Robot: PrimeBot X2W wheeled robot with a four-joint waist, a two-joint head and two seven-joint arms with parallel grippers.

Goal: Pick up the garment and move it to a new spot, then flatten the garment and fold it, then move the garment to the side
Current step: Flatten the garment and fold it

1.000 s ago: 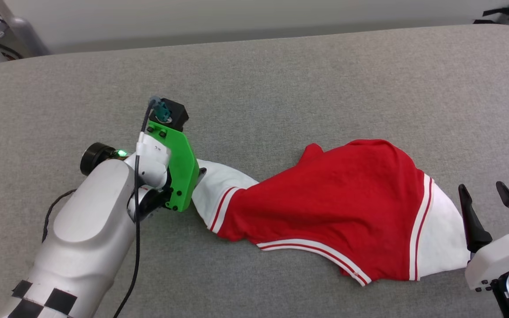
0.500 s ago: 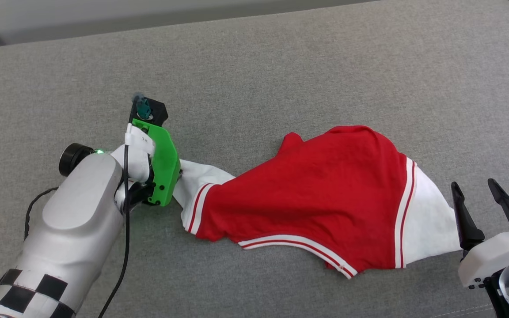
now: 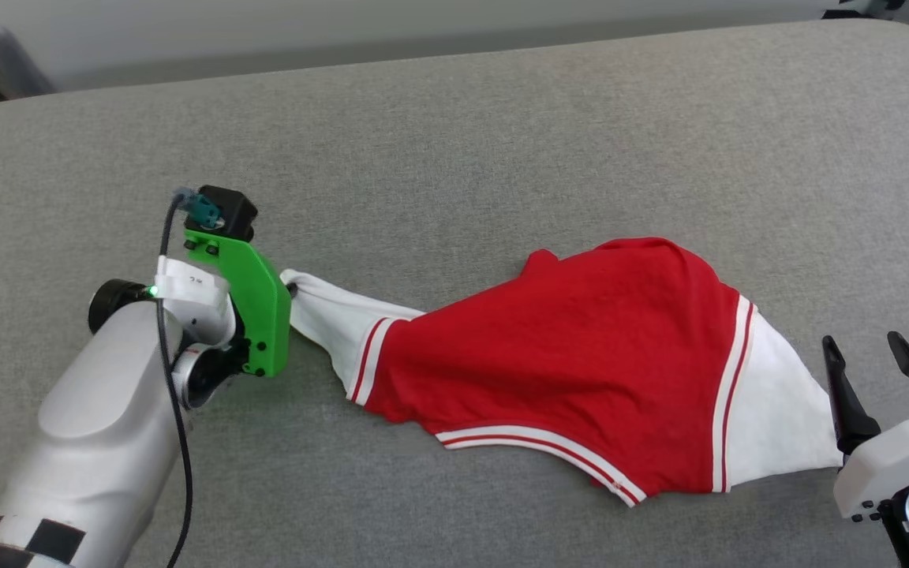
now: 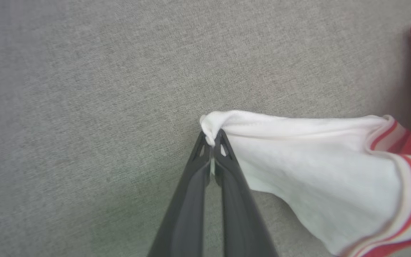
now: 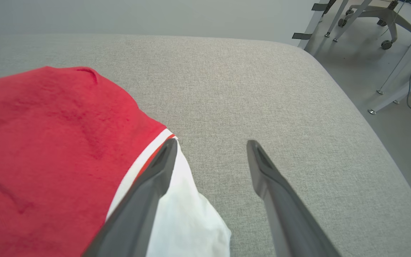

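The garment (image 3: 565,355), a red jersey with white sleeves and red-white striped trim, lies stretched out across the grey cushioned surface (image 3: 454,142). My left gripper (image 4: 212,137) is shut on the tip of the garment's white sleeve (image 4: 298,142), which is bunched between its dark fingertips. In the head view that gripper (image 3: 290,289) sits at the garment's left end behind a green mount. My right gripper (image 3: 869,359) stands open just past the other white sleeve (image 3: 778,418). In the right wrist view its left finger (image 5: 155,175) hangs over that sleeve (image 5: 184,221), nothing between the fingers.
The cushioned surface's rounded right edge (image 5: 369,117) drops to a floor with chair and table legs (image 5: 387,35). A black cable (image 3: 174,410) runs along my left forearm. Bare grey fabric stretches beyond and to the left of the garment.
My left gripper has shut on the white sleeve tip. The head camera has shifted. The right gripper stays open beside the other sleeve.
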